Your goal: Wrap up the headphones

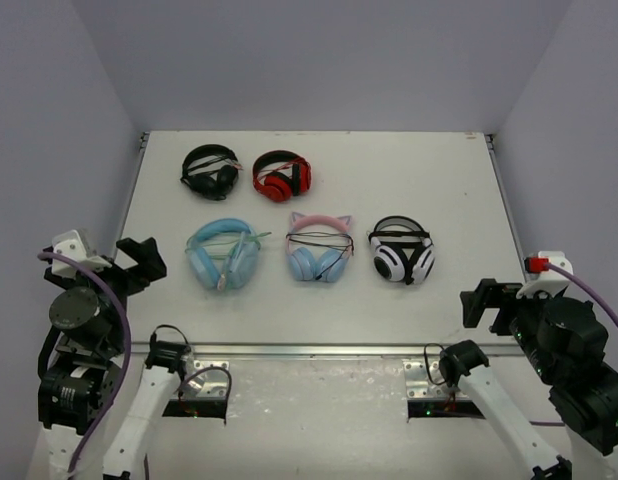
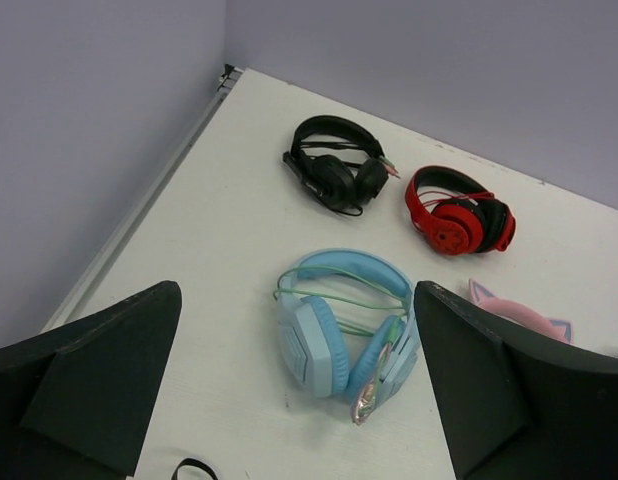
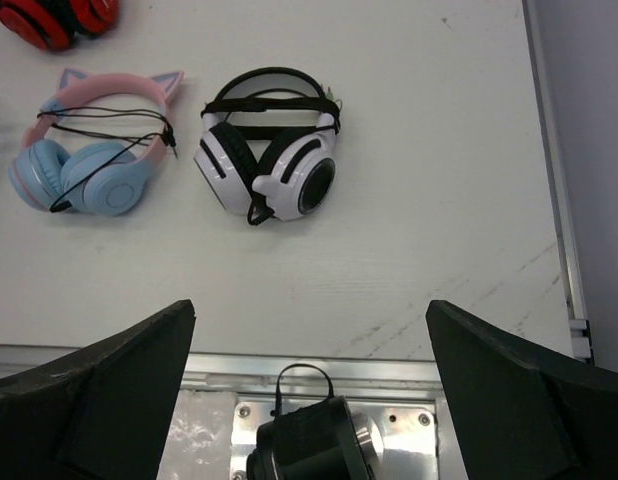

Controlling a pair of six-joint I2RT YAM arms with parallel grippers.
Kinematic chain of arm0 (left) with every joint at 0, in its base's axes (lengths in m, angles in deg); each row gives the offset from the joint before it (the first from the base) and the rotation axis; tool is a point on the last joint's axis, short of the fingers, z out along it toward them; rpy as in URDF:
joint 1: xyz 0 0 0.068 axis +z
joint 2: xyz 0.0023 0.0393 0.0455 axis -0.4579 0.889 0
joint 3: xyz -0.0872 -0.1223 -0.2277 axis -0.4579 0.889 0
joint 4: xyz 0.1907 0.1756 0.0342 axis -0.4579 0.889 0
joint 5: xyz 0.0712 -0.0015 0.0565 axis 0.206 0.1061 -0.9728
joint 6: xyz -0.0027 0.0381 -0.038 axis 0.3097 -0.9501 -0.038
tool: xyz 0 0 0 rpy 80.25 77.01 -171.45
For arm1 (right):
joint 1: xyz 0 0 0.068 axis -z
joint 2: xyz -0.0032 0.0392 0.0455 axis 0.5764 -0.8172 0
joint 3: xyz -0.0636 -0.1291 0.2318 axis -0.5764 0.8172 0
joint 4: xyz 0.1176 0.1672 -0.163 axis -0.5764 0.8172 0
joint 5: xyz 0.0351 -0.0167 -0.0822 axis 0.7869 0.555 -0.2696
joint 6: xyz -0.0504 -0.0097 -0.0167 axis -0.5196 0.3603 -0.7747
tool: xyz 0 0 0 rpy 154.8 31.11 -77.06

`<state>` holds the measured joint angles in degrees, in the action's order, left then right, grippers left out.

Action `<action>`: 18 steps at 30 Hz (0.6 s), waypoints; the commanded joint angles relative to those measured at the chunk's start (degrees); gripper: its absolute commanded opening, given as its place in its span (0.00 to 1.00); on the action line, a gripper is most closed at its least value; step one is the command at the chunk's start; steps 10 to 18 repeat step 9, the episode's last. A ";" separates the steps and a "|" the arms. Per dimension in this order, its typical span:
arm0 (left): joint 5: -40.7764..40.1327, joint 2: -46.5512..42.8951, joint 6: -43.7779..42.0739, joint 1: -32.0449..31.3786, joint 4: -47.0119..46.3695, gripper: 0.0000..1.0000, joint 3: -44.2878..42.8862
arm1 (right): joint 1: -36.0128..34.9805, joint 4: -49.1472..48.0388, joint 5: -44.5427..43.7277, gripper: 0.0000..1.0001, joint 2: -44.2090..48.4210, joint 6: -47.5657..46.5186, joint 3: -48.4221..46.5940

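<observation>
Glossy plastic headphones [image 2: 344,335], matt white table [image 1: 319,300]

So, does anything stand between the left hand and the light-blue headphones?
Nothing visible does. Only bare table lies between the open left hand and the light-blue headphones. The pink cat-ear headphones lie beside them, away from that hand, and the black pair lies farther back.

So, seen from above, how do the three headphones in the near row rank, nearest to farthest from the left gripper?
From the left gripper:
1. Light-blue headphones, left end of the row.
2. Pink cat-ear headphones, middle.
3. White-and-black headphones, right end.
</observation>
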<state>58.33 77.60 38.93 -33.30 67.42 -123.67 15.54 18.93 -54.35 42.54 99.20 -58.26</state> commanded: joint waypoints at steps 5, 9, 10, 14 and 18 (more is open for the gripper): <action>-2.83 -0.86 -0.87 -2.04 -1.12 1.00 -0.78 | -0.29 -1.02 -1.42 0.99 -1.28 1.58 0.85; -3.27 -1.12 -0.78 -2.13 -1.03 1.00 -0.78 | -0.20 -1.28 -1.51 0.99 -1.63 1.50 1.20; -3.27 -1.12 -0.78 -2.13 -1.03 1.00 -0.78 | -0.20 -1.28 -1.51 0.99 -1.63 1.50 1.20; -3.27 -1.12 -0.78 -2.13 -1.03 1.00 -0.78 | -0.20 -1.28 -1.51 0.99 -1.63 1.50 1.20; -3.27 -1.12 -0.78 -2.13 -1.03 1.00 -0.78 | -0.20 -1.28 -1.51 0.99 -1.63 1.50 1.20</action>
